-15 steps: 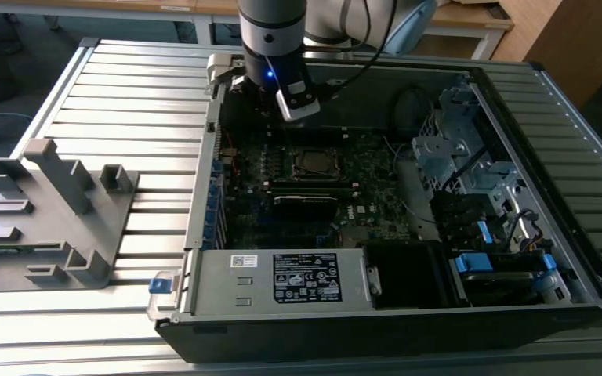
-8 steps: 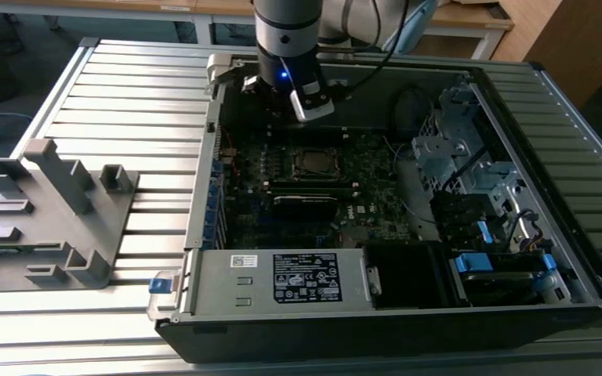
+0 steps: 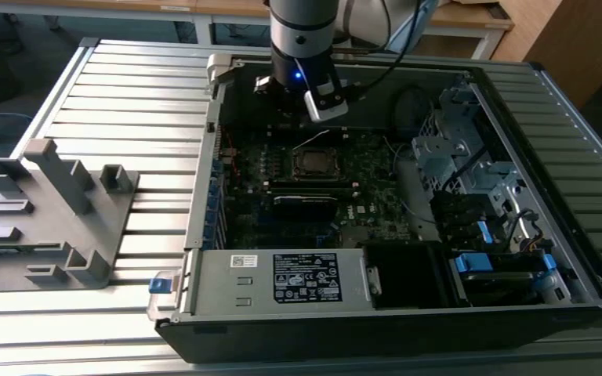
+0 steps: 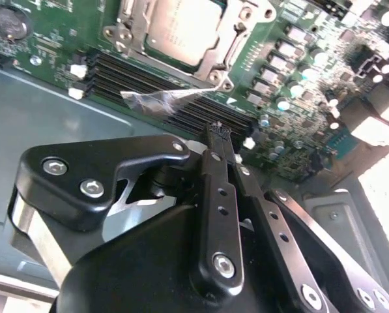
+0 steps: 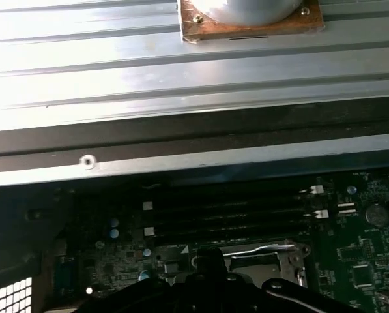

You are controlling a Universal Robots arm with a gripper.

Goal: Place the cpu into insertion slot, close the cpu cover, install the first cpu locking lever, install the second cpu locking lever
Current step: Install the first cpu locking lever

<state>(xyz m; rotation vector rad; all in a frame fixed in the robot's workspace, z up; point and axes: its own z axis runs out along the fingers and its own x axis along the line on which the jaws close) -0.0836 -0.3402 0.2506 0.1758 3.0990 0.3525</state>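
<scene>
The cpu (image 4: 181, 29) shows its dull silver top in the motherboard socket (image 3: 317, 162), and the cpu cover (image 4: 132, 29) lies flat around it as a thin metal frame. A thin lever rod (image 4: 235, 47) runs along one side of the frame. My gripper (image 4: 220, 130) hangs above the black memory slots (image 4: 174, 98) just beside the socket, fingers shut with nothing between them. In the exterior view my gripper (image 3: 301, 117) is over the board, a little beyond the socket. In the first wrist view my gripper's tip (image 5: 208, 257) sits next to the socket frame (image 5: 266, 251).
The open computer case (image 3: 201, 196) lies on a slatted aluminium table (image 3: 134, 94). A labelled power supply (image 3: 280, 278) fills its near end and drive cages (image 3: 458, 153) its right side in the exterior view. A grey fixture (image 3: 45, 211) stands at the exterior view's left. A raised cpu locking lever reaches over the memory slots.
</scene>
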